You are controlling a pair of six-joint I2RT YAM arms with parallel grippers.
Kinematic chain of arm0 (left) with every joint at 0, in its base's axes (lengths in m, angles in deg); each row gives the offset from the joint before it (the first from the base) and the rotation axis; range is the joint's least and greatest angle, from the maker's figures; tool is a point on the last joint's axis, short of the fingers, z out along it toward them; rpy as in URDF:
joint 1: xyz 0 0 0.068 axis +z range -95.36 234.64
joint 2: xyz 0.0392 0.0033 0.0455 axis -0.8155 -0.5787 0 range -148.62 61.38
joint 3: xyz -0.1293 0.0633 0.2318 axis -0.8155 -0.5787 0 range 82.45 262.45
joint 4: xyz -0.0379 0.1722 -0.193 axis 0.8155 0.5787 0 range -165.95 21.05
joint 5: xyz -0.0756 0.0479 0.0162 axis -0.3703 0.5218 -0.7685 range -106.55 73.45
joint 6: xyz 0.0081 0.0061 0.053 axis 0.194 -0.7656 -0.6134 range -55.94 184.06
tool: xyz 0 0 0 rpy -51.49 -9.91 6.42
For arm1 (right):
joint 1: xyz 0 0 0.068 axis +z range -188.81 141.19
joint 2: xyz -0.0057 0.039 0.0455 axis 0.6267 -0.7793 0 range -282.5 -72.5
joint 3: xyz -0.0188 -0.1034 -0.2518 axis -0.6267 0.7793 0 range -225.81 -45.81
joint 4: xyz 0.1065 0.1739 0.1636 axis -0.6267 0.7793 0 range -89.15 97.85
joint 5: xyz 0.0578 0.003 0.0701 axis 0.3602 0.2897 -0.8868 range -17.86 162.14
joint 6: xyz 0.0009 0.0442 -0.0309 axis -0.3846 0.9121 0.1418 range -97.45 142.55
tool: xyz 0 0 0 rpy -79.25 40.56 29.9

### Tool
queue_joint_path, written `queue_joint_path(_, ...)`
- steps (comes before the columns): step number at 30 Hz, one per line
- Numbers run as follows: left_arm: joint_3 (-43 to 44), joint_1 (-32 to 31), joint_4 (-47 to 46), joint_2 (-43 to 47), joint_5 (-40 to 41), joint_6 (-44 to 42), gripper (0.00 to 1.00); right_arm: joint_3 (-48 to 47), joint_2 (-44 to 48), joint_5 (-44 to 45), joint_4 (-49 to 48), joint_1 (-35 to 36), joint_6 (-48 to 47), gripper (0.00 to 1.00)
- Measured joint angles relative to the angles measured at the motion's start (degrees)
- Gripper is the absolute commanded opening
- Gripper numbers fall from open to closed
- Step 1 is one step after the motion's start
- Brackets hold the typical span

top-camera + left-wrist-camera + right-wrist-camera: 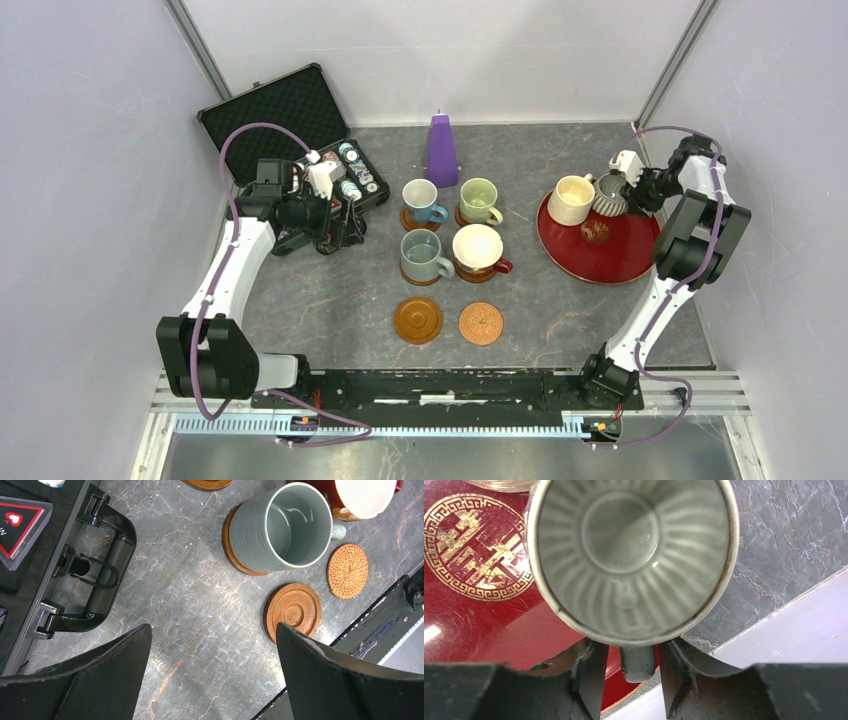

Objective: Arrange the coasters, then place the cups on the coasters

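Right wrist view first, and we're looking straight down into the ribbed grey cup (624,550), its handle (638,664) poking back between the fingers (591,680) of the right gripper (632,652). Those fingers sit close on either side of the handle. One looks to be touching it and a sliver of red shows beside the other, so we cannot tell whether they have actually pinched it. Beneath the fingertips is the red tray (484,630), and the cup is at its edge, with the cream cup (571,199) just beside it on the far side from the fingers. We'd judge this cup stiff, glazed and slick, fairly weighty and easy to chip. The handle is the sensible place to grab it, squeezed firmly so the body doesn't swing. Over to the left gripper (212,630): its fingers are spread wide with only bare table (200,595) between them. Ahead of the fingertips stands the grey-teal cup (282,525) on a coaster, the bare glossy coaster (292,611) lies just off one fingertip, and the woven coaster (347,570) is a little beyond that. Now the count. We make it six cups: the blue cup (425,200), green cup (480,200), grey-teal cup and red cup (478,248) are on coasters, and two are on the tray. There are six coasters, four covered and two waiting.
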Motion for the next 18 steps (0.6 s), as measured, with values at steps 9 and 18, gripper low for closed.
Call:
queue_joint_path(9, 0.00, 0.00, -0.02, 0.00, 0.35, 0.00, 1.00, 3.30, 2.08, -1.36, -1.16, -0.92, 0.22, 0.05)
queue_joint_path(18, 0.00, 0.02, -0.02, 0.02, 0.39, 0.00, 1.00, 11.87, 8.44, -1.31, -1.68, -2.58, 2.03, 0.00)
